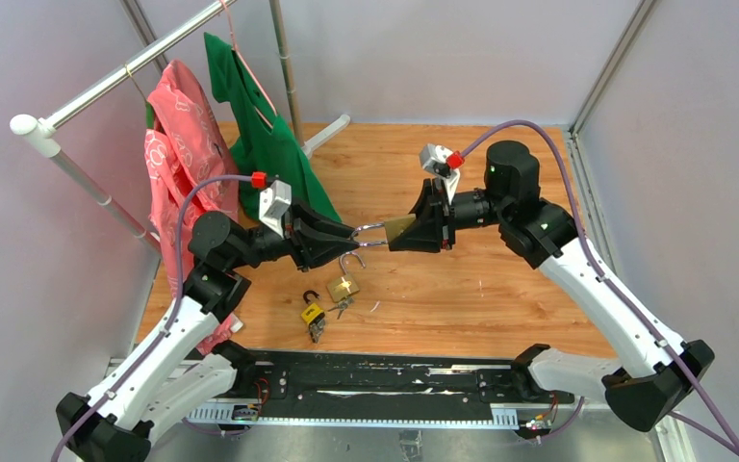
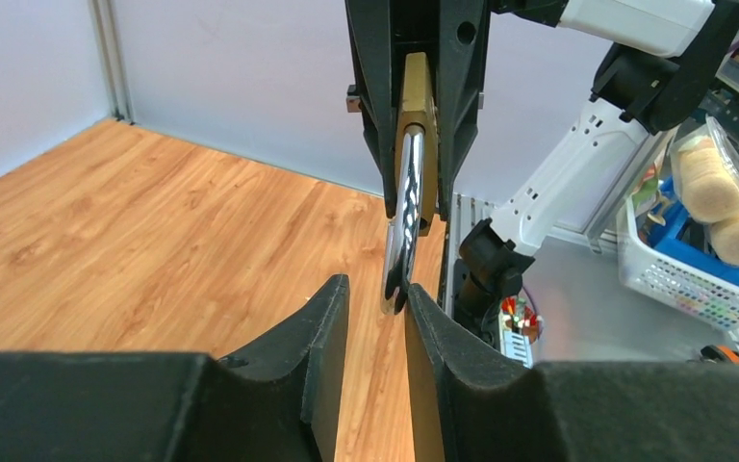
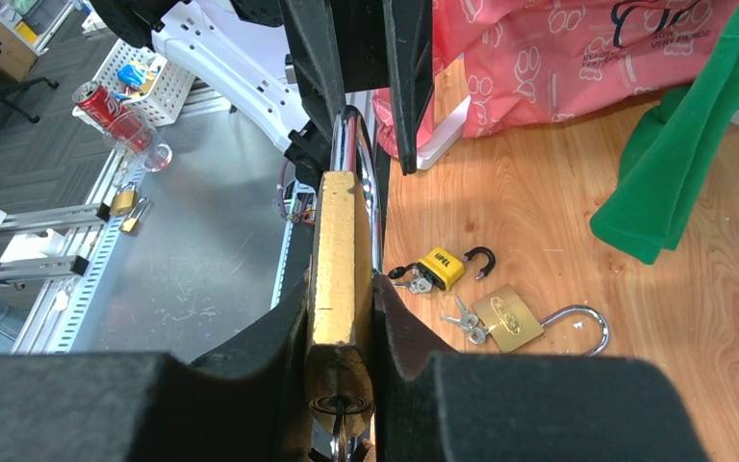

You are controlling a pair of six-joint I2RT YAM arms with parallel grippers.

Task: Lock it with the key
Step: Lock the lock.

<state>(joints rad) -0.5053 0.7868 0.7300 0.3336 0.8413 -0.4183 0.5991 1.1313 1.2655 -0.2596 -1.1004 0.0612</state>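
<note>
**Left gripper (image 1: pixel 355 235) straddles shackle (image 2: pixel 406 207); right gripper (image 3: pixel 341 294) clamps padlock (image 3: pixel 335 231)**

Left fingers (image 2: pixel 332 327) narrow, gapped either side of shackle, not pinching. Brass padlock held mid-air over table (image 1: pixel 500 289); key (image 3: pixel 339 435) at its base, cut off by frame. Yellow lock (image 3: pixel 440 268) and brass lock (image 3: pixel 505 322) lie on table: labels too small to read.

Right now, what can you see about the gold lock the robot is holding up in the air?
The padlock has a flat, brass-looking body and a shiny silver shackle. It lies sideways, up above the wooden table. The right hand squeezes its body. The shackle loop pokes between the open fingers of the left hand. Whether it is clicked shut, I cannot tell.
</note>
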